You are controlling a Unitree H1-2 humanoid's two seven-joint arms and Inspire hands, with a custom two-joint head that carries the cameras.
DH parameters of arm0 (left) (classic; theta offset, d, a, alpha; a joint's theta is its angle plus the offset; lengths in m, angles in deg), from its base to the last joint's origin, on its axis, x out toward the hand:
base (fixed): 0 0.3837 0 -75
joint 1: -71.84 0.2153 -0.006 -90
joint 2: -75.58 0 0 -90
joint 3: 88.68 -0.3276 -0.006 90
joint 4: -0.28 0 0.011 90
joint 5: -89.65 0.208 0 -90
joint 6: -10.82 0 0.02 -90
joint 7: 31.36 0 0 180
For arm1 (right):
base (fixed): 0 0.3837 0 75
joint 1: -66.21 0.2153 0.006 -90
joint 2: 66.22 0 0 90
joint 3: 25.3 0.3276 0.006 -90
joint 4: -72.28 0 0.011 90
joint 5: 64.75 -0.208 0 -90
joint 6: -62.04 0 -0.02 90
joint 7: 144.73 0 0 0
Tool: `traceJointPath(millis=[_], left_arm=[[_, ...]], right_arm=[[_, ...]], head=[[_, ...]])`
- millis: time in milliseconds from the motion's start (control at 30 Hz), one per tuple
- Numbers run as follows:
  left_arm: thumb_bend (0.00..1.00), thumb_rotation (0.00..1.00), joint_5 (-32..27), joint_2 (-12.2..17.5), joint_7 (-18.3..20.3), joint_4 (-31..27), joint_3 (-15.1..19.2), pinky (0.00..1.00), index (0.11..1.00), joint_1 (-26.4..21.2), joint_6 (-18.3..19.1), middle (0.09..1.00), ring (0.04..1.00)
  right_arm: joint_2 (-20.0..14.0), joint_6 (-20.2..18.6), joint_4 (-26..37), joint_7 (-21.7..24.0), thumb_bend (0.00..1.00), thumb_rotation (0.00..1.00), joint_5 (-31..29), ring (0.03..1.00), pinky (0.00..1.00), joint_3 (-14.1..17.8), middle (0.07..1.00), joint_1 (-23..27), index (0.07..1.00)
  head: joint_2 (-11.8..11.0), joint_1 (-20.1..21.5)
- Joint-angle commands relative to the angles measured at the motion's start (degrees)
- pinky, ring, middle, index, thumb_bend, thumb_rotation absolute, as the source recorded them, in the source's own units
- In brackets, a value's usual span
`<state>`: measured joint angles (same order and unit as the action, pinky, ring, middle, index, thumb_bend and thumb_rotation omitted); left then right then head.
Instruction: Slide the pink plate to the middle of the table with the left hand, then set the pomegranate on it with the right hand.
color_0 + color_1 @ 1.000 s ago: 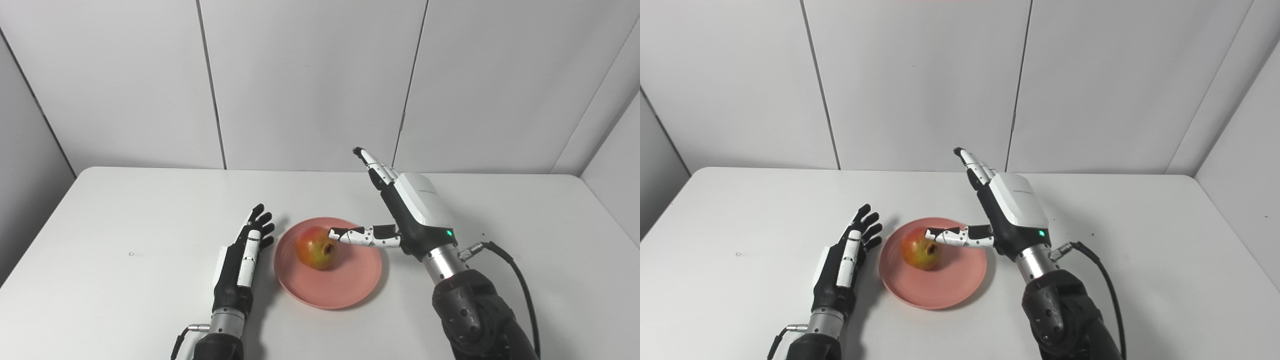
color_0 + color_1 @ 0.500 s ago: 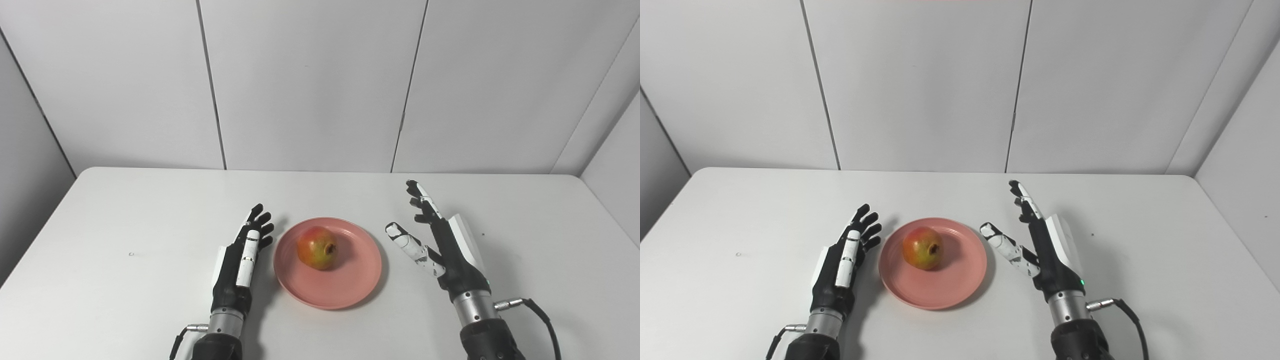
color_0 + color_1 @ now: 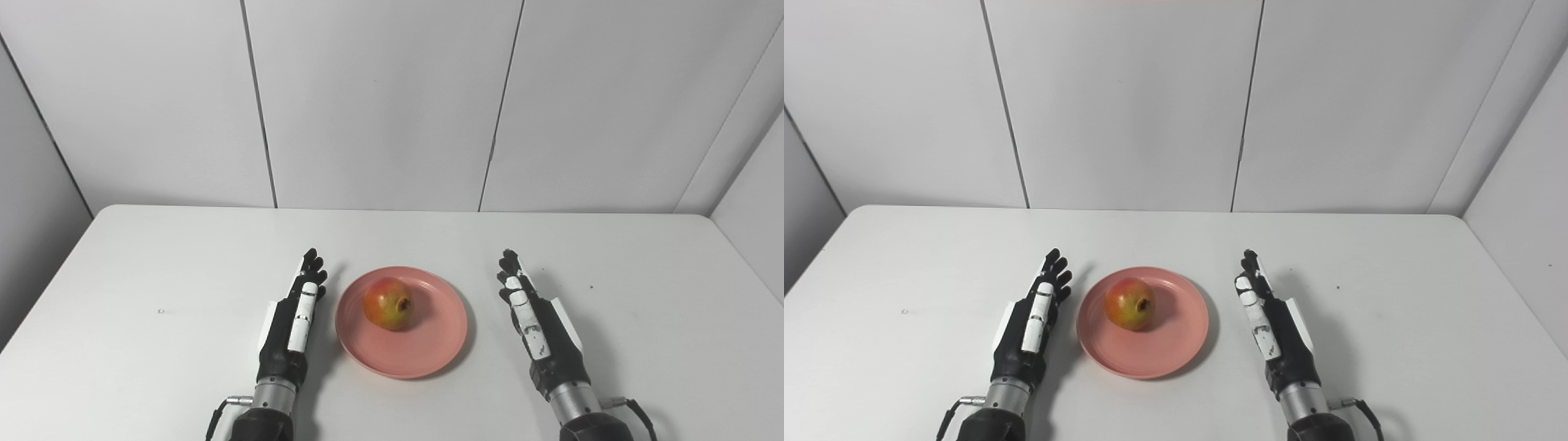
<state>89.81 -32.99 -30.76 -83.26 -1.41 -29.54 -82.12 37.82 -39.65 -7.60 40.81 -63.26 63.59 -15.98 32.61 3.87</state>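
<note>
The pink plate (image 3: 429,349) lies near the middle of the white table, toward the front. A red and yellow pomegranate (image 3: 388,304) rests on the plate's left half. My left hand (image 3: 292,324) is held on its side above the table just left of the plate, open, fingers straight and empty, not touching the rim. My right hand (image 3: 539,327) is held on its side above the table to the right of the plate with a clear gap, open and empty, fingers pointing away from me.
The white table (image 3: 153,257) stretches wide on both sides and behind the plate. Grey wall panels (image 3: 380,98) stand along its back edge. A cable (image 3: 637,409) trails from my right wrist.
My right hand let go of the pomegranate, drew back to the right and turned on its side above the table. My left hand's fingers closed together slightly. Plate and fruit stayed put.
</note>
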Motion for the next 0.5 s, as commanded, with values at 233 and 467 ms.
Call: traceJointPath(millis=[233,467], left_arm=[[0.48,1.0,2.6,1.2,0.5,-4.8,-1.8,1.0,1.0,0.2,-0.6,1.0,1.0],[0.46,1.0,2.1,1.3,0.7,-5.5,-2.0,1.0,1.0,0.6,-0.3,1.0,1.0]], right_arm=[[-0.5,2.4,0.0,0.1,0.4,1.0,-1.7,1.0,1.0,-0.1,1.0,-0.1,1.0],[-0.4,3.8,-0.3,0.1,0.36,1.0,-2.4,1.0,1.0,-0.1,1.0,-0.3,1.0]], head=[[-0.5,0.2],[-0.6,0.0]])
